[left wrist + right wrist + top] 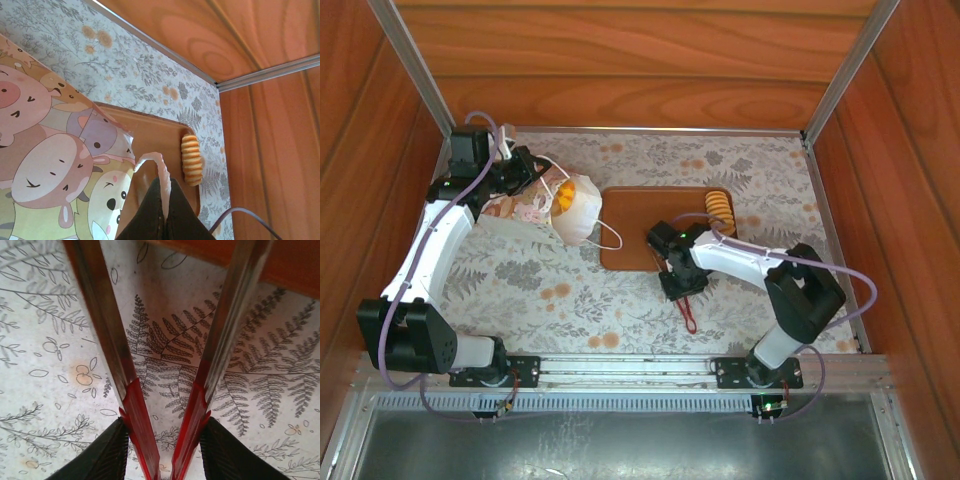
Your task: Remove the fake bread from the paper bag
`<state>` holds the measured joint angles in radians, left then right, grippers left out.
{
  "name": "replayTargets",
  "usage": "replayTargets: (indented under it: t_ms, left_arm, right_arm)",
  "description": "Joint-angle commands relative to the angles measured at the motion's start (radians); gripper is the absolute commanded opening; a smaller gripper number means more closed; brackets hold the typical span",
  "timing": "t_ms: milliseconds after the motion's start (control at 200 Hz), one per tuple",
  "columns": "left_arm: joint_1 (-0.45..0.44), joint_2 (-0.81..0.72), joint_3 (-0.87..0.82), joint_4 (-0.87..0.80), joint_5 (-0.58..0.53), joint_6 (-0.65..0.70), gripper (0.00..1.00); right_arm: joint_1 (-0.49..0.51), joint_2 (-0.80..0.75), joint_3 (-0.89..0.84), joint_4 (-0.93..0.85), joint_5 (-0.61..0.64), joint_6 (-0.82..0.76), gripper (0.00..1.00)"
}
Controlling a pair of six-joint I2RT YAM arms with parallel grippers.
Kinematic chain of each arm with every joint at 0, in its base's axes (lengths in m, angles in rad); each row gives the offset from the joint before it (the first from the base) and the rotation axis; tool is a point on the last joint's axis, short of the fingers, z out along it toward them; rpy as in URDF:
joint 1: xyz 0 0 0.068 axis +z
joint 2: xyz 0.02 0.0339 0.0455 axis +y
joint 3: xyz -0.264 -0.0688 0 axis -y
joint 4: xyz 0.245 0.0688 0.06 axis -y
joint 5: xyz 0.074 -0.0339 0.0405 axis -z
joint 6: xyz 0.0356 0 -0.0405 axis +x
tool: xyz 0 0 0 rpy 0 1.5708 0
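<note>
At far left, the small paper bag [50, 165] carries pastel pink, lilac and yellow cartoon animals. The ridged toy loaf [192, 160] is golden-yellow on a flat brown tray [630, 235]. The pale tablecloth [570, 290] shows grey ferns and orange blossoms. The metal tongs [138, 420] are red-ended.

Reddish wood walls [620, 60] stand on three sides of me. My table [520, 290] has a pale fern-print cover and a metal rail [620, 372] along its near edge.
</note>
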<state>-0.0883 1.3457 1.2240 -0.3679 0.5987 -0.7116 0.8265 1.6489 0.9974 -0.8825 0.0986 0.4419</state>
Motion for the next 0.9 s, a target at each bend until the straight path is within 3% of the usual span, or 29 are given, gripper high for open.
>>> replayTargets:
  t_ms: [0, 165, 560, 894]
  left_arm:
    - [-0.006, -0.014, -0.011, 0.030, 0.001, 0.008, 0.00]
    - [-0.005, -0.013, -0.010, 0.033, 0.006, 0.008, 0.00]
    - [-0.005, -0.014, -0.011, 0.036, 0.012, 0.004, 0.00]
    - [-0.006, -0.014, -0.011, 0.037, 0.008, 0.005, 0.00]
  right_arm:
    - [0.015, 0.045, 0.027, -0.027, 0.014, 0.033, 0.43]
    - [0.017, 0.075, 0.035, -0.039, 0.007, 0.039, 0.50]
    - [0.016, 0.200, 0.108, -0.103, -0.010, 0.057, 0.55]
    - [0.004, 0.271, 0.159, -0.118, -0.017, 0.031, 0.49]
